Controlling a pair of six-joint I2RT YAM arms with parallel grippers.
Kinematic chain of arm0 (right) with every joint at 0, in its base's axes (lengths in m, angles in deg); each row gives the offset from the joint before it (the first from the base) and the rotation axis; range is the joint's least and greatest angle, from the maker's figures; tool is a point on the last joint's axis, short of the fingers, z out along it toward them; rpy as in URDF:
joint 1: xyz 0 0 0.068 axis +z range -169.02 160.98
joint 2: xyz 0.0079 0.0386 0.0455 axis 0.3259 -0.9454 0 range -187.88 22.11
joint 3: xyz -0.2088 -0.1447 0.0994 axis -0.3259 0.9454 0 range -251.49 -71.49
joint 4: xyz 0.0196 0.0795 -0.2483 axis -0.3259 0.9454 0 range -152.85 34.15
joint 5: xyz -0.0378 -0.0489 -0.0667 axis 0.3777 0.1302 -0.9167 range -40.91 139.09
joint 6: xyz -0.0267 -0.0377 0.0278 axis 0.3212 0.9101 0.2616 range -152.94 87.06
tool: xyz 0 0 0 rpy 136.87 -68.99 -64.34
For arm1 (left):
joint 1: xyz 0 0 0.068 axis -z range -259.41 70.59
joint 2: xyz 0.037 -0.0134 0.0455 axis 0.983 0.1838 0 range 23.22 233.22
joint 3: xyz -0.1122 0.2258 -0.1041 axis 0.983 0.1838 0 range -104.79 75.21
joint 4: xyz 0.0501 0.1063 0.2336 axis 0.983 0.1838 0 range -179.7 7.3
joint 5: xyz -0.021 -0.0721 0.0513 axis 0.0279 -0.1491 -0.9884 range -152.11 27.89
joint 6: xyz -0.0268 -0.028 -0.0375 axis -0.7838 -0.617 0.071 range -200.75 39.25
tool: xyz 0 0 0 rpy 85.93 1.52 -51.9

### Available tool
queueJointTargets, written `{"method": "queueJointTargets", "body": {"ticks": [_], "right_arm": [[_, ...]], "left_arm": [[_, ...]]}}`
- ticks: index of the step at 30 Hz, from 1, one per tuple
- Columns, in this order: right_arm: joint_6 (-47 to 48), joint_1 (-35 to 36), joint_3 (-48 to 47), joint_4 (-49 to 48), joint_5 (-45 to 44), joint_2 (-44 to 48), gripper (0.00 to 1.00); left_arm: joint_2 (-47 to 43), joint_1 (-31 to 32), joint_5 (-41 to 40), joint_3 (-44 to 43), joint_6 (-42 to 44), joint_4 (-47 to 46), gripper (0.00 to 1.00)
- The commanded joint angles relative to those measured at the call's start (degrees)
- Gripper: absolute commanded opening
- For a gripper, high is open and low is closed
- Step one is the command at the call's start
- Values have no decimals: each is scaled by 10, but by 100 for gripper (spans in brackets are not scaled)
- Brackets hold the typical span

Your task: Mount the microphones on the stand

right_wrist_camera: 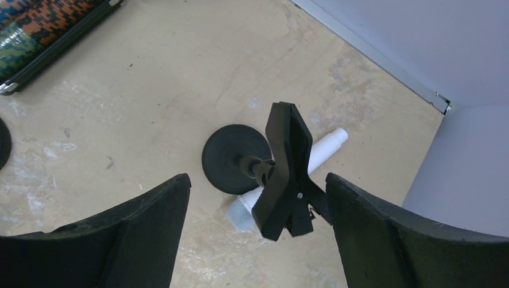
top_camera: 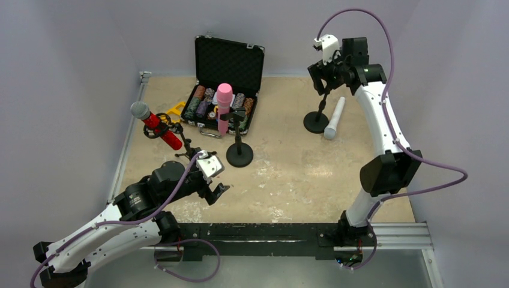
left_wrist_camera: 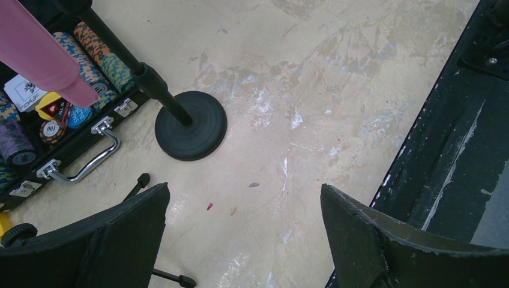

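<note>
The glittery red microphone (top_camera: 157, 125) sits tilted in a clip on a small stand at the left. The pink microphone (top_camera: 224, 107) stands upright in the clip of a round-based stand (top_camera: 239, 155); it also shows in the left wrist view (left_wrist_camera: 42, 54), with that stand's base (left_wrist_camera: 191, 125). The white microphone (top_camera: 334, 118) lies flat on the table against a third stand's base (top_camera: 316, 122). My right gripper (top_camera: 323, 84) is open and hovers just above that stand's empty black clip (right_wrist_camera: 288, 171), with the white microphone (right_wrist_camera: 327, 147) below. My left gripper (top_camera: 215, 193) is open and empty, well above the table.
An open black case (top_camera: 228, 63) with poker chips stands at the back, behind the pink microphone. Thin black tripod legs (left_wrist_camera: 141, 180) of the red microphone's stand lie by my left fingers. A black rail (top_camera: 270, 231) runs along the near edge.
</note>
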Motion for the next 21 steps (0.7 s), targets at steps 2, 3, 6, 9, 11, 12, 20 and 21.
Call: {"method": "queueJointTargets", "body": {"ticks": [2, 3, 6, 9, 11, 12, 20, 21], "right_arm": [[-23, 1, -52, -34, -35, -29, 85], [-18, 1, -58, -36, -37, -36, 85], [-6, 1, -69, -36, -37, -53, 83], [4, 1, -77, -28, -20, -64, 74], [10, 1, -80, -20, -4, -69, 63], [12, 1, -81, -16, 2, -72, 55], [24, 1, -85, 3, 39, -75, 25], [26, 1, -85, 7, 48, -74, 22]], "left_arm": [[-1, -4, -3, 10, 9, -22, 99], [-1, -4, -3, 10, 8, -22, 99], [0, -4, -4, 11, 9, -22, 99], [-1, -4, -5, 10, 9, -23, 99], [0, -5, -5, 11, 9, -24, 99], [0, -5, -5, 11, 9, -23, 99], [-1, -5, -5, 10, 9, -24, 99], [-1, -5, -5, 10, 9, -24, 99]]}}
